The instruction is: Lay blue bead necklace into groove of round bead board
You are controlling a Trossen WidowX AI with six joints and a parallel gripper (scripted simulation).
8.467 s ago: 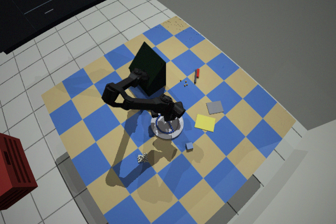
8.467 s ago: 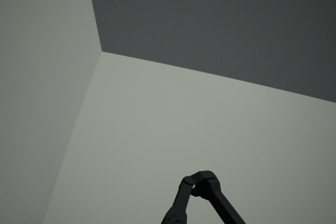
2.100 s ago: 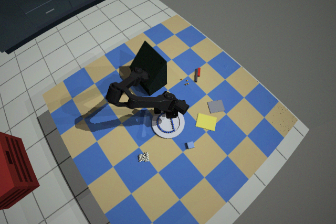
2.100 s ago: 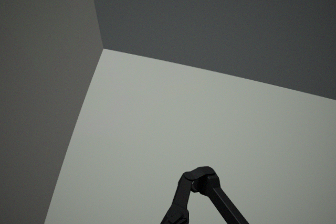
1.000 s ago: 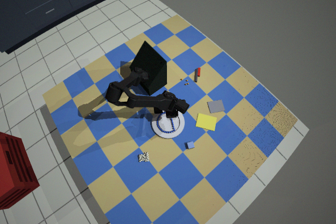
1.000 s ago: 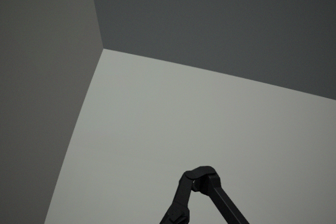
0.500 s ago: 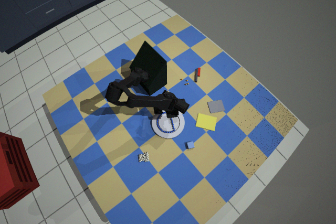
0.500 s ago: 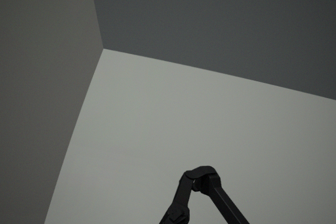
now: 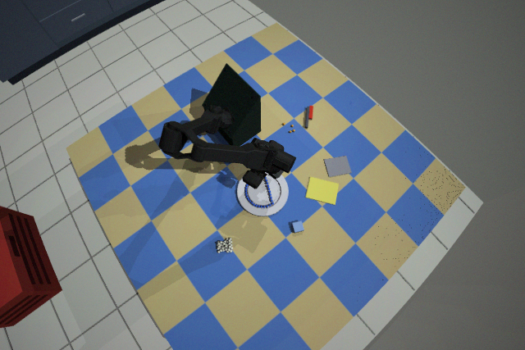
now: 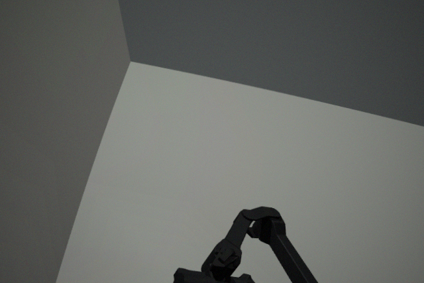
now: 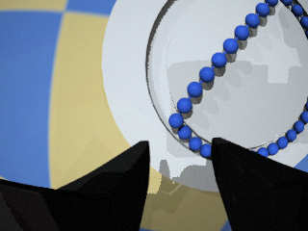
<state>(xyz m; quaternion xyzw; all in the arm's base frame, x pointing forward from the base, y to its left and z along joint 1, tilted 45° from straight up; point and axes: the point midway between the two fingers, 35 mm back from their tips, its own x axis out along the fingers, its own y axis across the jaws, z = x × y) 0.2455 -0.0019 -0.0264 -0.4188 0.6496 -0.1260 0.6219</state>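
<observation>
The blue bead necklace lies on the white round bead board. Part of it curves along the ring groove, and one strand runs straight across the inner disc. In the wrist view these parts meet in a sharp bend at the lower left of the ring, and the groove to the left of the straight strand is bare. My gripper is partly open and empty, just off that bend. The right fingertip overlaps the curved beads in the view. In the top view the arm hides the fingertips and the board's upper edge.
A light blue cube, a yellow square and a grey square lie around the board. A cluster of white beads is at the lower left. A red block and small orange beads lie farther up, near a tall dark block.
</observation>
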